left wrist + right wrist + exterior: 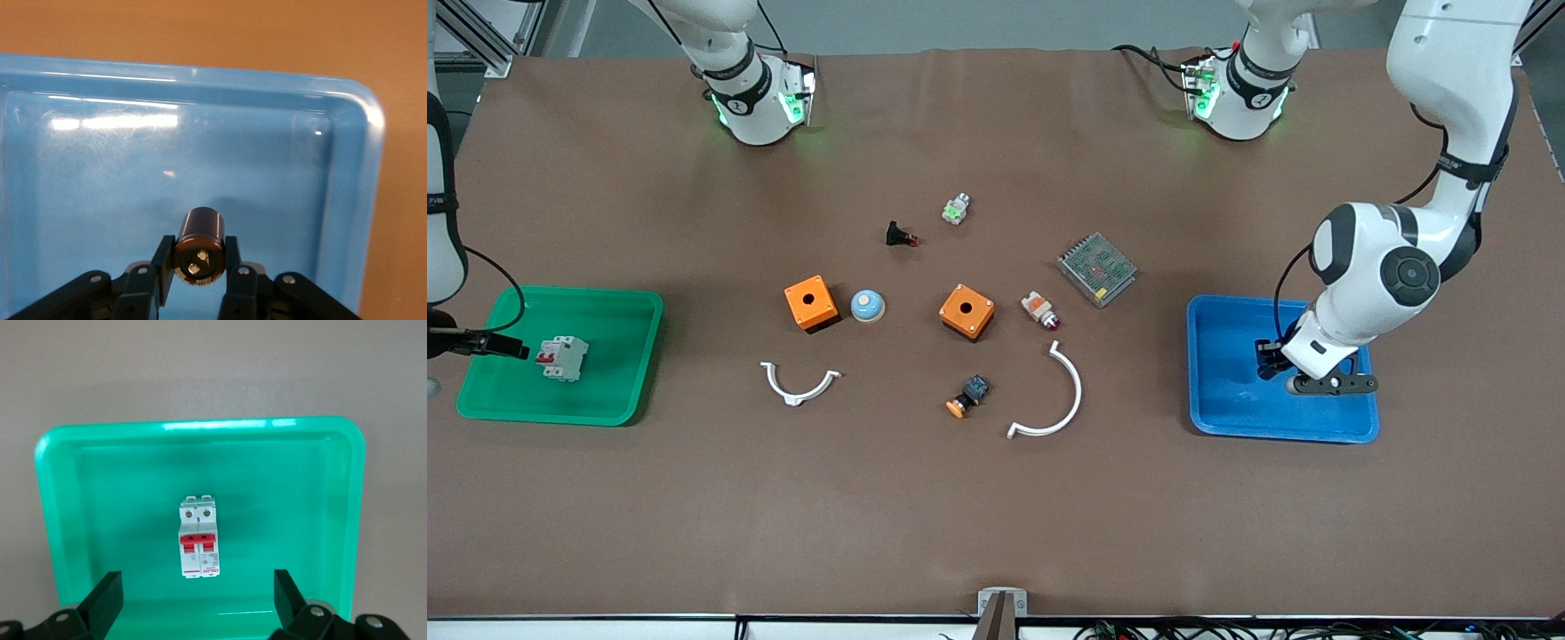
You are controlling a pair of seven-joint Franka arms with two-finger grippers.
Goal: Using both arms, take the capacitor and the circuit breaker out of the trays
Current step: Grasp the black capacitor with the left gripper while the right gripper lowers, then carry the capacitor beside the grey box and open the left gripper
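Note:
The capacitor (200, 240), a stubby dark cylinder, is clamped between the fingers of my left gripper (198, 263), which is shut on it. The left gripper (1267, 356) hangs well above the blue tray (1280, 431) at the left arm's end of the table. The breaker (562, 358), a light-grey block with red levers, lies in the green tray (560, 418) at the right arm's end. My right gripper (198, 600) stands open over the green tray's edge, apart from the breaker (199, 545), with nothing between its fingers.
Between the trays lie two orange boxes (811, 303) (967, 311), a blue dome (867, 306), two white arcs (799, 384) (1054, 400), a mesh-covered metal unit (1097, 268), an orange-capped button (967, 396), a white-orange part (1040, 309), a black red-tipped part (900, 236) and a small green-white part (956, 210).

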